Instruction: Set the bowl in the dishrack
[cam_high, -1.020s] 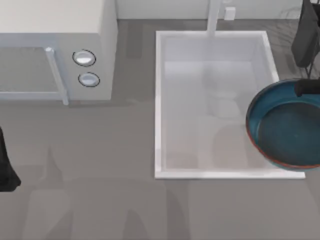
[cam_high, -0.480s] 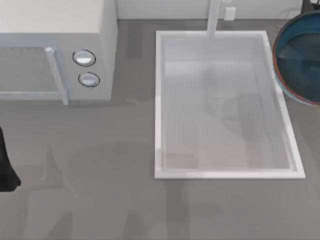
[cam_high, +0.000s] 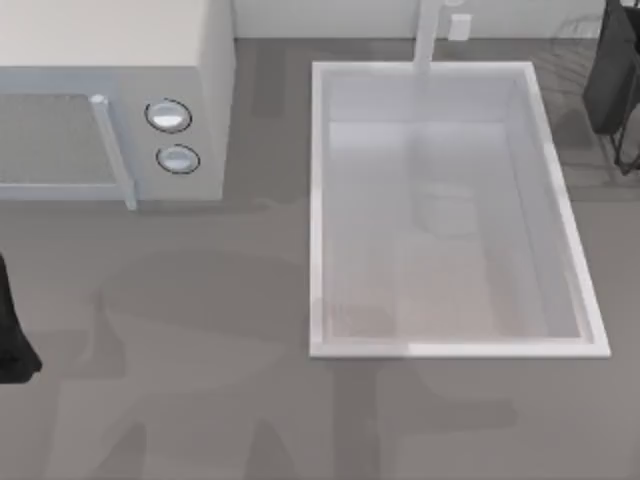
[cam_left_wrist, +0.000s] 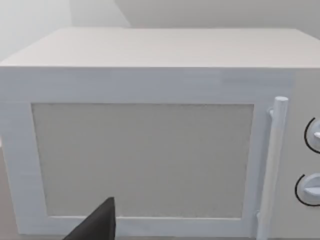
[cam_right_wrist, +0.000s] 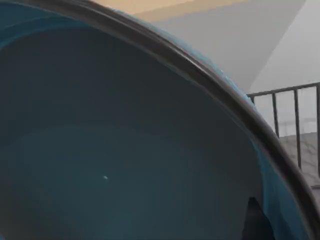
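Note:
The bowl (cam_right_wrist: 115, 150) sits very close in the right wrist view, showing its glossy blue-teal inside and dark rim. One dark fingertip (cam_right_wrist: 254, 220) of my right gripper lies against the bowl's inside wall, so the gripper is shut on the rim. Thin dark wires of the dishrack (cam_right_wrist: 296, 117) stand just beyond the bowl's edge. From above, my right arm (cam_high: 612, 75) is out of view, and part of the dishrack shows at the far right corner. My left arm (cam_high: 10, 335) is parked at the table's left edge.
A large white sink basin (cam_high: 450, 345) with a tap (cam_high: 428, 35) fills the middle right. A white microwave (cam_high: 120, 90) stands at the back left, and its door (cam_left_wrist: 145, 160) faces the left wrist camera. Grey countertop (cam_high: 200, 400) runs along the front.
The bowl went from over the sink's right rim toward the back right, then out past the top view's right edge. My right arm is now out of the top view.

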